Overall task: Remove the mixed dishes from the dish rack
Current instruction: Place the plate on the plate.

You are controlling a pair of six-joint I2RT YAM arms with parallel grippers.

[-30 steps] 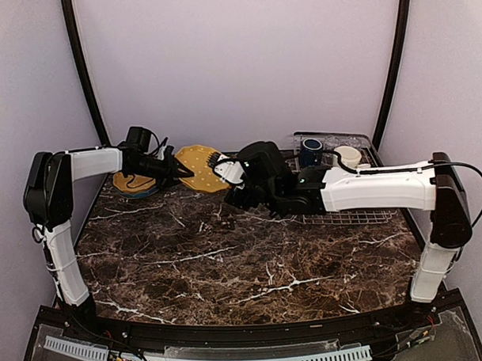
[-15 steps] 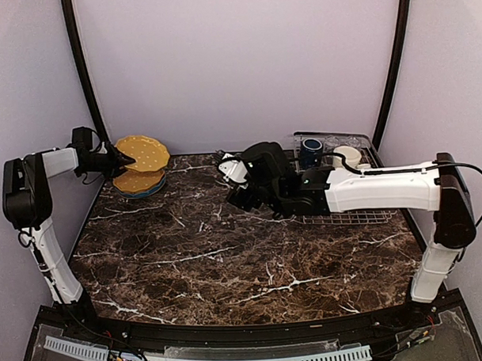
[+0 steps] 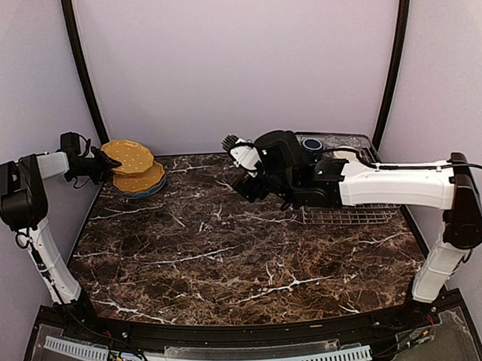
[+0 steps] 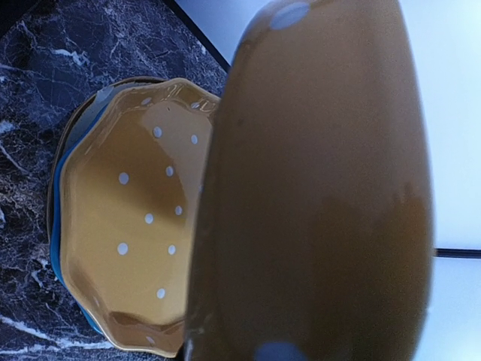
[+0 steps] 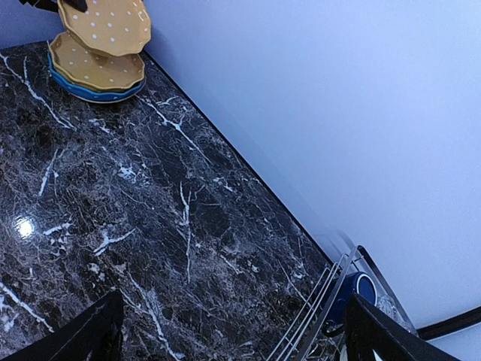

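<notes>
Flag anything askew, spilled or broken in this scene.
Only the dotted yellow plate: the left gripper holds it tilted above the plate stack, not lying flat. Nothing spilled or broken shows.

No legible text, label, brand, number or sign in any view. The only markings are plain white dots on the yellow plates (image 3: 140,181), at ten o'clock on the bench (image 3: 228,260) in the overhead view. The dots form no characters.
</notes>
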